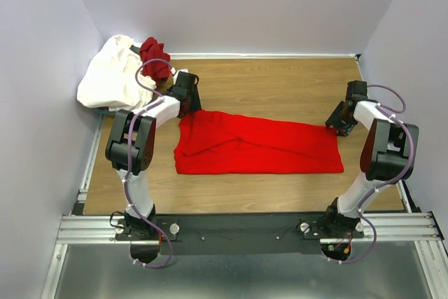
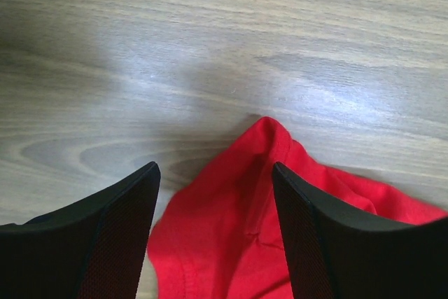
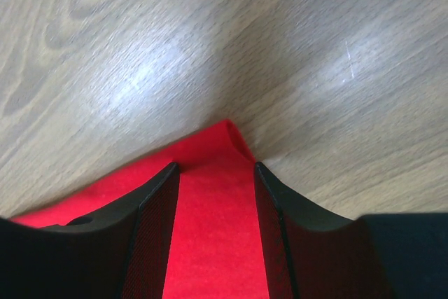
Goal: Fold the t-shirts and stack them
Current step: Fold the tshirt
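The bright red t-shirt [image 1: 259,146] lies flat across the middle of the table as a long band. My left gripper [image 1: 190,108] is at its far left corner. In the left wrist view the gripper [image 2: 213,173] is open, its fingers either side of a raised red corner [image 2: 238,208]. My right gripper [image 1: 334,125] is at the shirt's far right corner. In the right wrist view it [image 3: 214,169] is open, straddling the red corner [image 3: 213,215], which lies flat on the wood. The white t-shirt [image 1: 112,78] and the maroon t-shirt [image 1: 154,57] lie bunched at the back left.
The wooden table [image 1: 280,82] is boxed in by pale walls on three sides. A metal rail [image 1: 245,227] with both arm bases runs along the near edge. The white shirt hangs over the table's back left corner.
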Available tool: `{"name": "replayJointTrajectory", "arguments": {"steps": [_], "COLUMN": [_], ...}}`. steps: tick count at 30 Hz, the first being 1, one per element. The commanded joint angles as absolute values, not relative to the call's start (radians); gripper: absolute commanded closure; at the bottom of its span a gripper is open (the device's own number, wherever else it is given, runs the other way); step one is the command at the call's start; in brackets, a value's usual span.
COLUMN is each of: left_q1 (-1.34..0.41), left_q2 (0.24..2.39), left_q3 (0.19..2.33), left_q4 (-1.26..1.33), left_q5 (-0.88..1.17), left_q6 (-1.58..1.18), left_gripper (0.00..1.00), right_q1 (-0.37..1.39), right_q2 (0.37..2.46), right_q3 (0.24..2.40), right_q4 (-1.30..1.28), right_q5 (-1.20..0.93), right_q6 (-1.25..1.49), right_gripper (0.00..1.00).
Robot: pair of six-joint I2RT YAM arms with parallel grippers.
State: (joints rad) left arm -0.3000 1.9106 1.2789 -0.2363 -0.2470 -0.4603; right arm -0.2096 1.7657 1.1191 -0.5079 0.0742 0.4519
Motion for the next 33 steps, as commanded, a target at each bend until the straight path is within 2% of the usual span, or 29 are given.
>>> {"name": "replayJointTrajectory", "arguments": {"steps": [1, 7, 9, 10, 13, 14, 15, 16, 22, 26, 28, 29, 33], "left_q1": [-0.291, -0.279, -0.279, -0.279, -0.276, -0.278, -0.276, -0.276, -0.276, -0.276, -0.276, -0.276, -0.272], "left_q2": [1.954, 1.993, 2.012, 2.017, 2.029, 2.031, 2.037, 2.039, 2.039, 2.054, 2.062, 2.060, 2.048], "left_q3": [1.304, 1.305, 1.316, 1.318, 1.330, 1.333, 1.336, 1.344, 1.361, 1.384, 1.393, 1.390, 1.391], "left_q4": [-0.204, -0.181, -0.183, -0.184, -0.192, -0.192, -0.192, -0.196, -0.196, -0.199, -0.204, -0.204, -0.199], "left_q5": [-0.219, -0.198, -0.199, -0.199, -0.204, -0.204, -0.204, -0.204, -0.184, -0.161, -0.140, -0.135, -0.138], "left_q6": [-0.468, -0.476, -0.474, -0.472, -0.472, -0.471, -0.469, -0.468, -0.468, -0.446, -0.443, -0.442, -0.437], "left_gripper": [0.28, 0.30, 0.34, 0.38, 0.47, 0.53, 0.55, 0.60, 0.61, 0.87, 0.93, 1.00, 1.00], "right_q1": [-0.219, -0.224, -0.225, -0.227, -0.229, -0.232, -0.230, -0.232, -0.235, -0.238, -0.239, -0.241, -0.252], "right_q2": [1.793, 1.835, 1.848, 1.855, 1.864, 1.868, 1.870, 1.873, 1.878, 1.881, 1.876, 1.875, 1.870], "right_q3": [1.149, 1.150, 1.154, 1.154, 1.157, 1.160, 1.161, 1.164, 1.173, 1.181, 1.184, 1.186, 1.195], "right_q4": [-0.489, -0.477, -0.472, -0.472, -0.472, -0.472, -0.472, -0.472, -0.474, -0.474, -0.476, -0.476, -0.477], "right_q5": [0.101, 0.106, 0.107, 0.107, 0.112, 0.115, 0.118, 0.118, 0.117, 0.115, 0.112, 0.110, 0.110], "right_q6": [0.446, 0.445, 0.443, 0.440, 0.436, 0.434, 0.434, 0.434, 0.433, 0.433, 0.434, 0.436, 0.437], "right_gripper": [0.46, 0.51, 0.57, 0.59, 0.73, 0.83, 0.86, 0.88, 0.88, 0.88, 0.89, 0.89, 0.89]}}
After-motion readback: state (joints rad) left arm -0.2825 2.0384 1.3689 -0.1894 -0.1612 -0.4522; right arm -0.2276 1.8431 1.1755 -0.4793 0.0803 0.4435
